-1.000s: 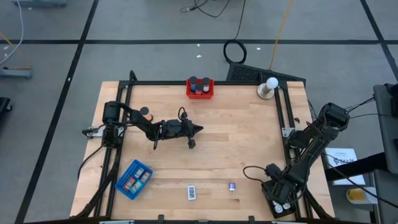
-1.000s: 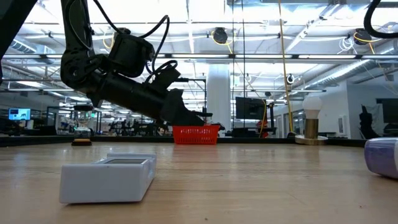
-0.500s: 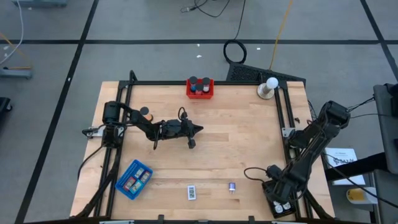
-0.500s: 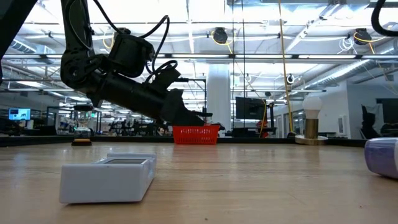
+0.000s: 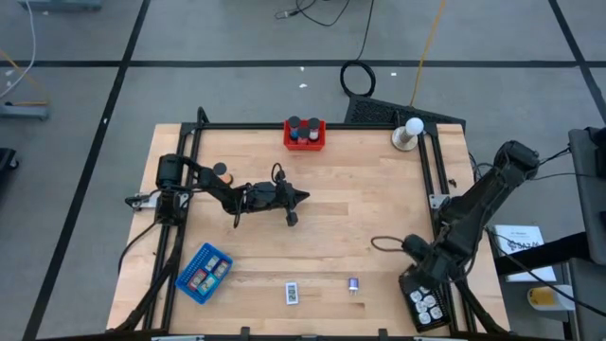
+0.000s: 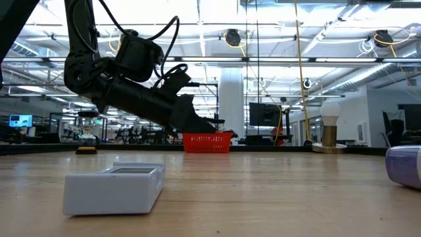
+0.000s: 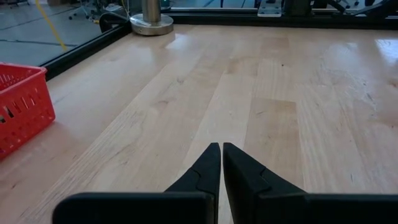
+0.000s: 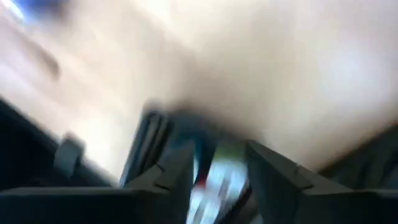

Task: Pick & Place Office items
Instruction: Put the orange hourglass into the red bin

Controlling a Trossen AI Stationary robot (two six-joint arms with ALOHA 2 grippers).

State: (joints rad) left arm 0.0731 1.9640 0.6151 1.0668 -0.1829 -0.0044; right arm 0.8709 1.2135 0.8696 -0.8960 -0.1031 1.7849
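Stock on the pale wooden table [image 5: 360,218], placed from the blue plastic tray [image 5: 204,273] near its front left corner. Item: small flat white-labelled rectangle [image 5: 292,293], lying flat on bare wood to the right of the blue tray, near the front edge; in the low view it shows as a pale boxy slab [image 6: 115,189]. I judge it light, rigid and smooth-faced; best pinched across its two long sides, since its top face offers no grip. Item: small purple-blue boxy, plug-like piece [image 5: 353,284], farther right of the blue tray, apart from the rectangle; probably light and not apt to roll, so I would close across its flat sides, not its prongs. Item: black round cylinders [image 5: 303,124], standing in the red plastic basket [image 5: 305,142] at the far edge, well apart from the blue tray. Item: white-labelled pieces [image 5: 428,305] in the black tray [image 5: 413,309] at the front right corner. My right gripper [image 5: 423,268] hangs just above that black tray, fingers parted, with something pale and blurred between them; whether held, I cannot tell. My left gripper [image 7: 221,163] waits beyond the blue tray toward mid-table, fingers pressed together on nothing.
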